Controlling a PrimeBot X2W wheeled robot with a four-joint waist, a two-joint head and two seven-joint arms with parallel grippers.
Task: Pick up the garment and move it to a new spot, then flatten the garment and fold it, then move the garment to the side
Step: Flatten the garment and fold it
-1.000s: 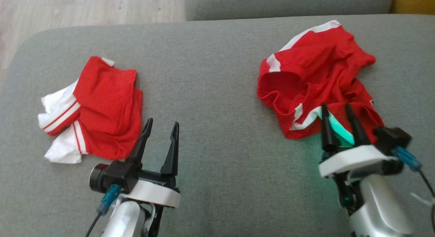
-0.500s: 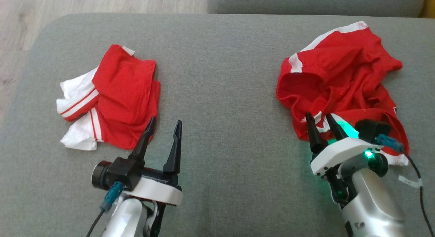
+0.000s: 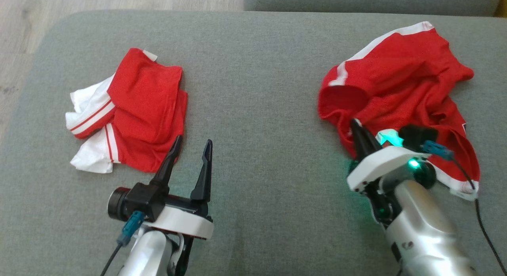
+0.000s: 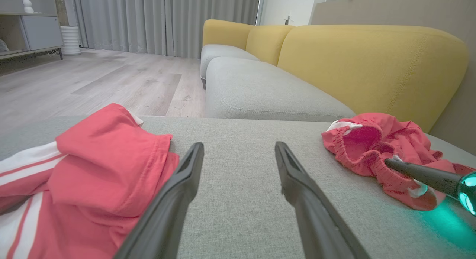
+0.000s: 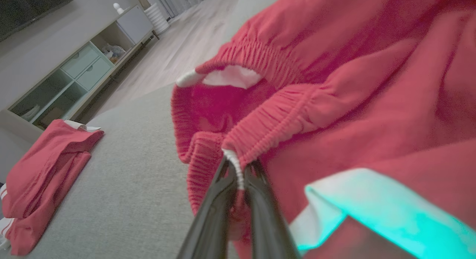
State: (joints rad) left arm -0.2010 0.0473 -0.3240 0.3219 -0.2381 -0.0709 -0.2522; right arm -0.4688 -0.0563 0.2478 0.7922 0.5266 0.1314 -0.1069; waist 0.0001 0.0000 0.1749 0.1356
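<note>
Clamping the waistband (image 5: 275,121) of the garment (image 3: 400,82) are the right jaws.

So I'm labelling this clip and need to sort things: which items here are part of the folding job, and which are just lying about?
In the job: crumpled red garment, its waistband pinched by the shut right pincer; grey cushion it lies on.
Lying about: folded red-and-white garment beside the open left pincer; yellow backrest; cabinet.

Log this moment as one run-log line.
stage: pick up | right gripper: shut on crumpled red shorts, waistband | left gripper: open, empty | folded red garment: on cushion
</note>
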